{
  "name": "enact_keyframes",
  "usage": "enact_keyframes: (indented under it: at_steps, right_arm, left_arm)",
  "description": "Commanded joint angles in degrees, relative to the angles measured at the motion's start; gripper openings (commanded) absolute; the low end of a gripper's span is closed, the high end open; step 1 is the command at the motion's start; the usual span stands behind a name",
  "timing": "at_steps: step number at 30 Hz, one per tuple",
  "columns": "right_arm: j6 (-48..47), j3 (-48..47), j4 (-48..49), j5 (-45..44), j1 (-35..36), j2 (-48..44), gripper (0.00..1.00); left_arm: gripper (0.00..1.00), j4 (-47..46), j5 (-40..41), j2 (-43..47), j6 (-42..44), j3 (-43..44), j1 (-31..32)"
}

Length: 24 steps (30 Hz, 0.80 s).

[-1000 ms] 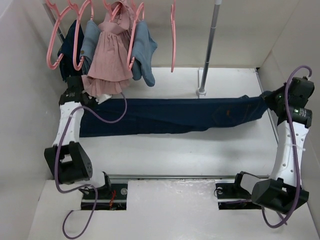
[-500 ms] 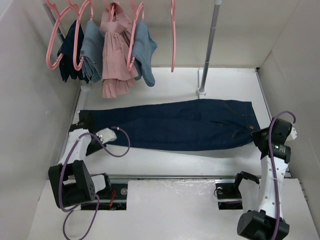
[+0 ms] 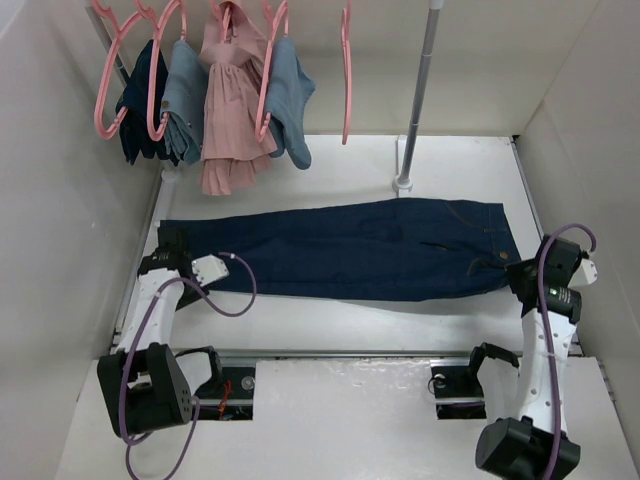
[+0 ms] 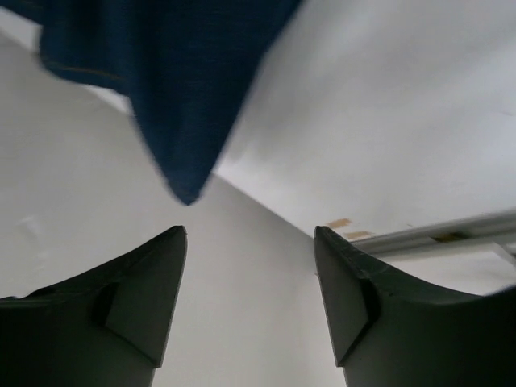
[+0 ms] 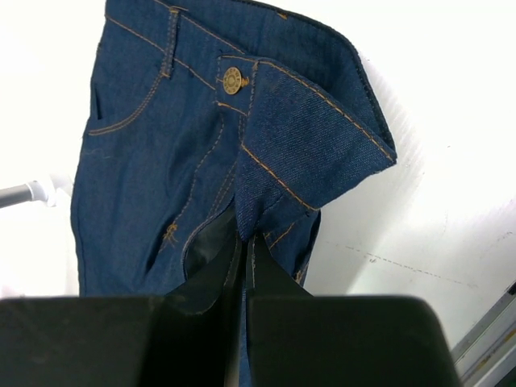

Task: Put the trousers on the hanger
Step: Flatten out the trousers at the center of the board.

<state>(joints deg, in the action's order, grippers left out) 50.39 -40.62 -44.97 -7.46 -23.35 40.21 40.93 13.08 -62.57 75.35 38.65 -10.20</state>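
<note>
The trousers (image 3: 350,250), long dark navy jeans, lie flat across the table with the waistband to the right. My right gripper (image 3: 515,272) is shut on a fold of the waistband beside the brass button (image 5: 232,80); in the right wrist view the jaws (image 5: 244,238) pinch the denim (image 5: 161,145). My left gripper (image 3: 172,245) sits at the leg end and is open. In the left wrist view its fingertips (image 4: 250,234) hold nothing and the leg hem (image 4: 177,81) lies just ahead, apart from them. The hanger (image 3: 346,70), pink and bare, hangs edge-on from the rail at the back.
Left of the bare hanger, pink hangers carry a dark navy garment (image 3: 140,100), a light blue one (image 3: 185,100), a pink dress (image 3: 230,110) and another light blue piece (image 3: 290,100). The rack pole (image 3: 418,90) stands on its base (image 3: 403,183) behind the trousers. White walls close both sides.
Both arms have drawn back toward the near edge and laid the stretched trousers flat. The left gripper has opened and let go of the leg end; the right stays shut on the waistband.
</note>
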Motion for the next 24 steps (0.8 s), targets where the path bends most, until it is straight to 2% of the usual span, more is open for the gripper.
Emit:
enact_keyframes:
  at_steps: [1, 2, 3, 6, 10, 12, 13, 14, 15, 16, 17, 18, 19, 20, 22, 24]
  right_arm:
    - [-0.12, -3.24, 3.13, -0.97, -0.55, 0.57, 0.00]
    - [-0.12, -3.24, 3.13, -0.45, -0.55, 0.58, 0.00]
    - [-0.12, -3.24, 3.13, 0.08, -0.55, 0.58, 0.00]
    - [-0.12, -3.76, 3.84, 0.61, -0.55, 1.98, 0.00]
    - [-0.12, -4.29, 4.37, 0.09, -0.55, 2.51, 0.00]
    - [-0.65, -4.81, 4.89, 0.08, -0.55, 2.51, 0.00]
    - [-1.17, -4.82, 4.89, -0.53, -0.55, 3.21, 0.00]
    - [-1.17, -5.51, 4.89, -1.14, -0.55, 3.21, 0.00]
    - [-1.78, -5.52, 4.89, -1.15, -0.55, 3.82, 0.00]
    - [-1.79, -6.39, 4.89, -1.67, -0.55, 3.83, 0.00]
    - [-1.79, -6.92, 4.89, -2.37, -0.55, 3.83, 0.00]
    - [-2.40, -8.06, 4.89, -2.38, -0.55, 3.83, 0.00]
    - [-2.40, -9.46, 4.89, -2.99, -0.55, 3.83, 0.00]
    - [-2.40, -9.48, 4.20, -3.60, -0.55, 3.83, 0.00]
    - [-2.40, -11.49, 2.62, -4.48, -0.55, 4.35, 0.00]
    - [-2.40, -12.11, 1.12, -5.54, -0.55, 4.35, 0.00]
  left_arm:
    - [0.62, -7.60, 3.52, 1.57, 1.19, 0.99, 0.18]
    - [0.68, -9.10, 4.92, 1.57, 1.98, 0.20, 0.18]
    - [0.78, -12.24, 4.94, 1.57, 2.95, -0.59, 0.18]
    - [0.84, -17.53, 4.94, 1.57, 6.64, -5.07, 0.18]
    - [0.82, -34.98, 7.48, -1.94, 9.98, -11.31, -1.05]
    - [0.64, -38.72, 8.01, -6.74, 10.51, -12.11, -2.97]
    - [0.50, -39.25, 8.01, -8.87, 9.47, -11.59, -3.68]
    - [0.32, -37.17, 8.71, -10.98, 8.42, -8.80, -4.47]
    - [0.00, -34.62, 8.72, -14.83, 6.84, -6.51, -5.26]
    - [0.00, -31.38, 7.50, -16.17, 2.91, -4.05, -7.01]
    - [0.00, -23.60, 5.74, -16.88, 1.83, -1.41, -8.25]
    - [0.00, -20.31, 3.64, -16.89, 1.82, 3.22, -9.74]
    - [0.00, -16.01, -0.47, -14.97, 2.69, 6.05, -12.54]
    - [0.00, -15.97, -2.17, -13.13, 4.26, 6.08, -13.87]
    - [0.00, -11.59, -4.28, -6.74, 8.12, 6.79, -15.81]
    - [0.00, -4.76, -4.82, -4.94, 10.60, 8.45, -17.13]
